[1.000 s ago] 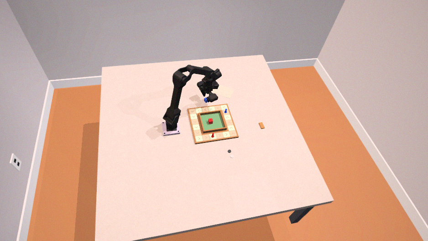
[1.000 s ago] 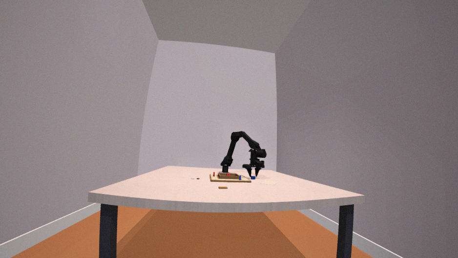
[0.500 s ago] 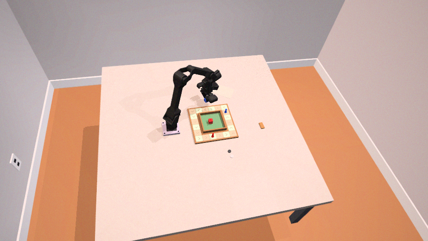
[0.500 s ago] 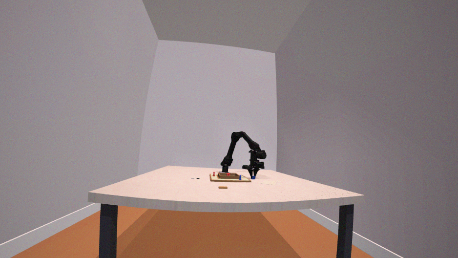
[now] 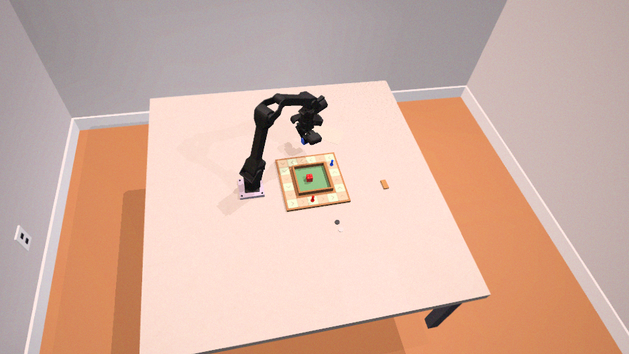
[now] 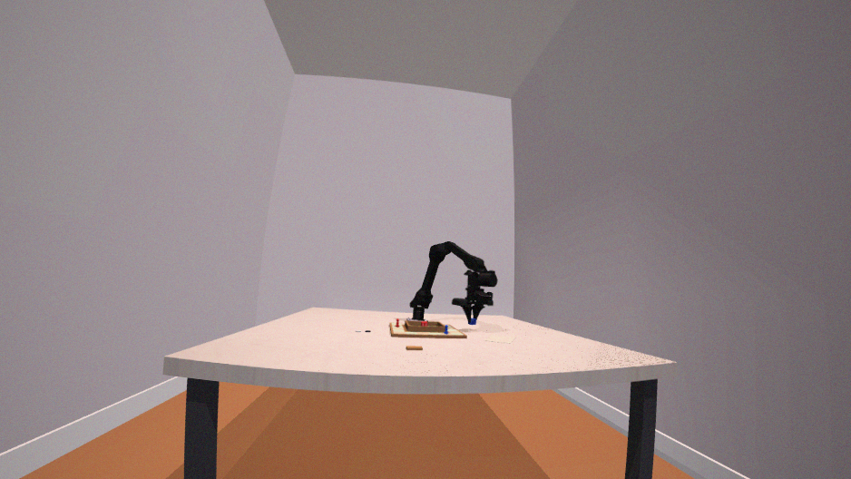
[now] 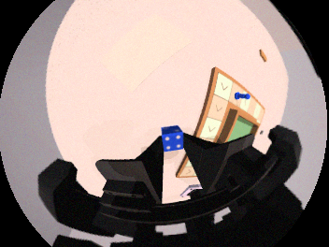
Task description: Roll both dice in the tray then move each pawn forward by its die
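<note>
My gripper point(image 5: 303, 140) point(image 6: 473, 321) point(image 7: 173, 142) is shut on the blue die point(image 5: 302, 141) point(image 6: 472, 321) point(image 7: 172, 140), just above the table beyond the board's far edge. Four pips show on the die's side facing the wrist camera. The red die point(image 5: 309, 177) point(image 6: 424, 324) sits inside the green-floored tray point(image 5: 314, 192) point(image 6: 425, 328) point(image 7: 227, 125); its number is too small to read surely. The red pawn point(image 5: 312, 199) point(image 6: 397, 323) stands on the board's near row. The blue pawn point(image 5: 331, 163) point(image 6: 446, 329) point(image 7: 242, 95) stands near the far right corner.
The arrow-marked board point(image 5: 292, 203) point(image 7: 224, 86) surrounds the tray. An orange block point(image 5: 384, 184) point(image 6: 414, 347) point(image 7: 263, 55) lies right of it. A dark disc point(image 5: 336, 222) and a white disc point(image 5: 340, 230) lie in front. A pale sheet point(image 5: 332, 135) point(image 6: 500, 339) point(image 7: 145, 51) lies behind the board.
</note>
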